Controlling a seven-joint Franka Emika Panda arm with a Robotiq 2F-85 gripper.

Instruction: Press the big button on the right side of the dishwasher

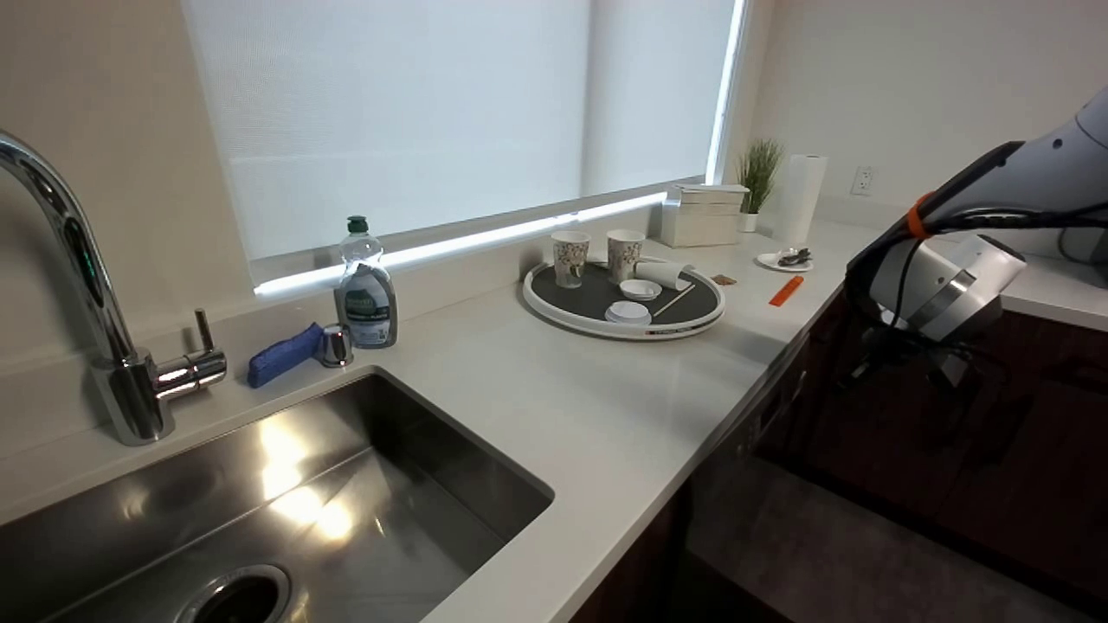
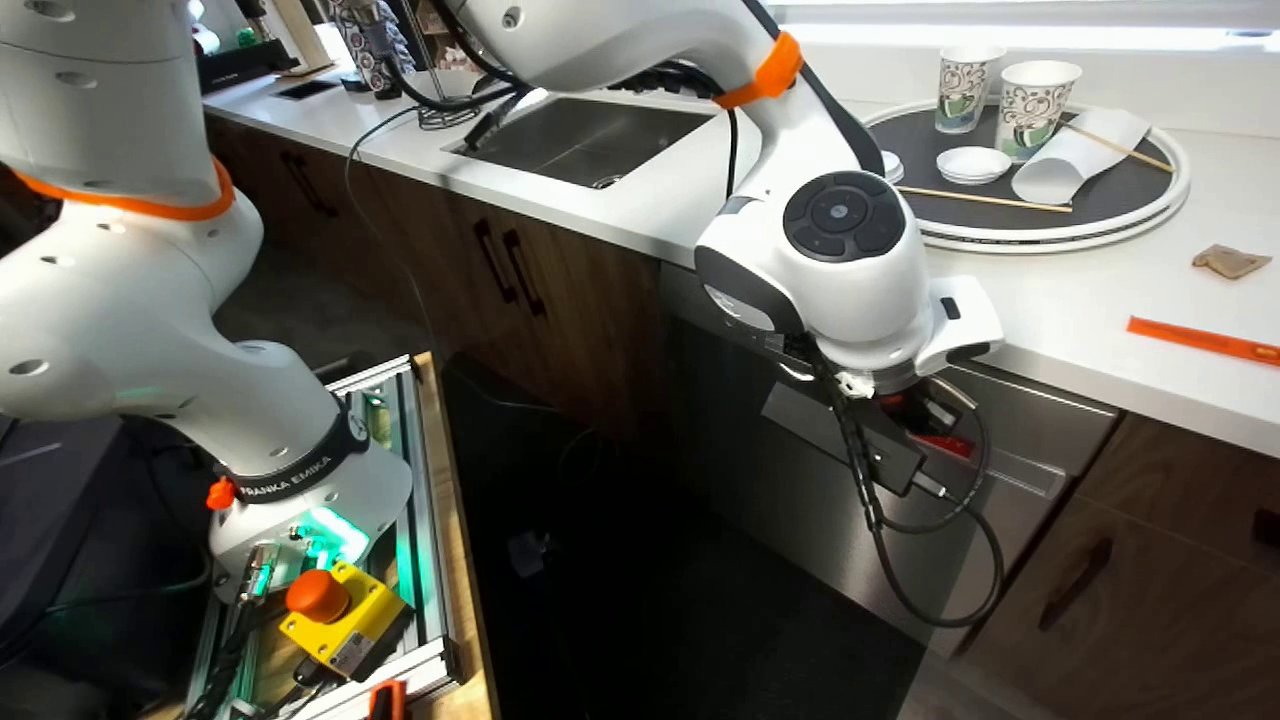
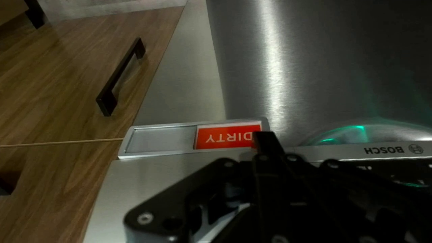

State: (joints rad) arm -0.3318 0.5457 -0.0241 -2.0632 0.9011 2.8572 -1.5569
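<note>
Wrist view: saw end effector (image 3: 267, 143) closed, empty; noted dishwasher panel (image 3: 403, 172) to scene right; couldn't spot button, presumably masked.

A looped cable (image 2: 945, 622) obstructs space below the tool (image 3: 266, 137)
</note>
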